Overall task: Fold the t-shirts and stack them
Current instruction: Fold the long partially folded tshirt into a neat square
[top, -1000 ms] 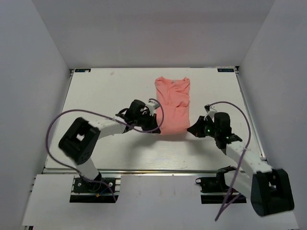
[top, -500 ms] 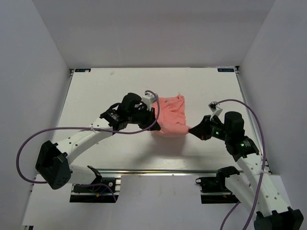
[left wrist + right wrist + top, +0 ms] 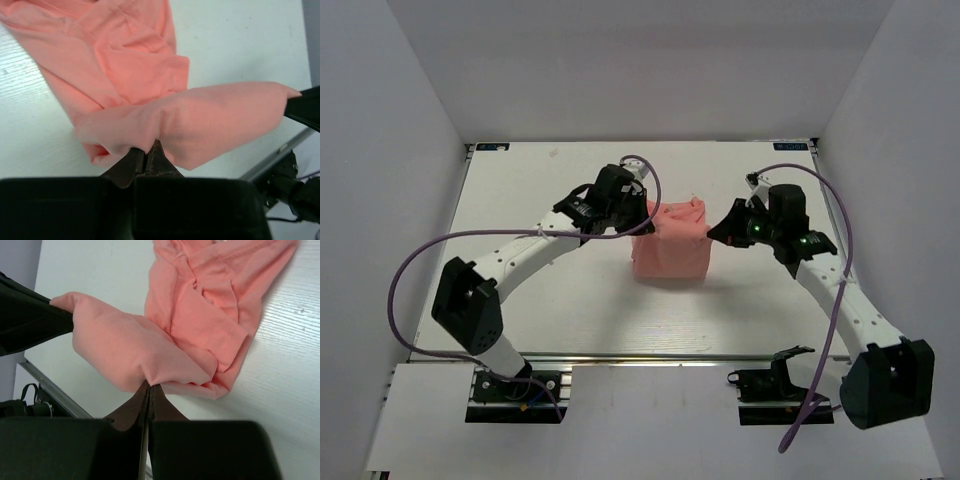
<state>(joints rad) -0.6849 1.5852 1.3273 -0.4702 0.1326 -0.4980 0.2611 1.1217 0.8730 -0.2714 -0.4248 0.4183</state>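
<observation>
Salmon-pink soft-fabric t-shirt (image 3: 670,252) at frame centre, part folded, well apart from white table (image 3: 520,300) edges. Left gripper (image 3: 642,222) and right gripper (image 3: 712,232) both pinched tight on its lifted edge, one at each side

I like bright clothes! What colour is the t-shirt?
Plain salmon pink. The t-shirt shows best in the left wrist view.

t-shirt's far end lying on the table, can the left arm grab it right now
Probably not yet: the left gripper is shut on a lifted fold of the t-shirt, so it would have to let go first. Nothing else seems to block the way.
</observation>
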